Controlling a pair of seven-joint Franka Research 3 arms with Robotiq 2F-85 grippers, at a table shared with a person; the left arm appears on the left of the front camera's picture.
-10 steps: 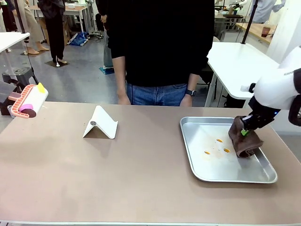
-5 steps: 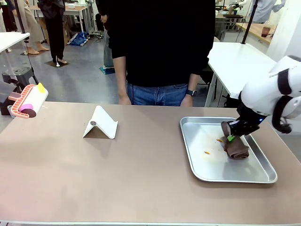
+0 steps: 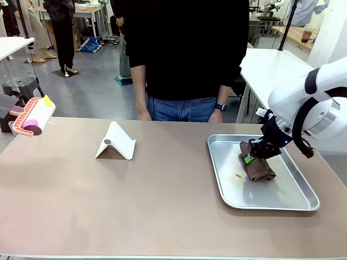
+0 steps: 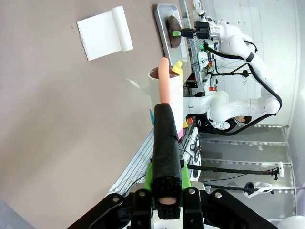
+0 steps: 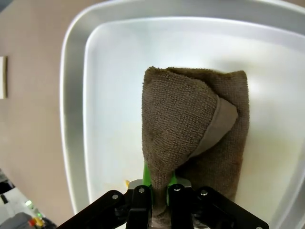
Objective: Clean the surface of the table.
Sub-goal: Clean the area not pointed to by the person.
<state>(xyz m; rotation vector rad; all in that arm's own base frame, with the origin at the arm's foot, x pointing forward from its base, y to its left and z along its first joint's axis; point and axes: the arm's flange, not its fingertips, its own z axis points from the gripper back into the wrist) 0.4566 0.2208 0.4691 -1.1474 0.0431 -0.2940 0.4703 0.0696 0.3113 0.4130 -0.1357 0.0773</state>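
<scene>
Table (image 3: 135,200) fills the frame's lower half; at right the right gripper (image 3: 250,157) pinches a brown cloth (image 3: 259,169) in the tray (image 3: 212,157); the left gripper (image 4: 166,168) clamps a lint roller (image 4: 164,81) at the left edge.

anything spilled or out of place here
Yes: a small orange spot, apparently spilled residue, lies on the floor of the silver tray, just left of the brown cloth. The right gripper grips that cloth and holds it down on the tray. Nothing else stands out.
</scene>
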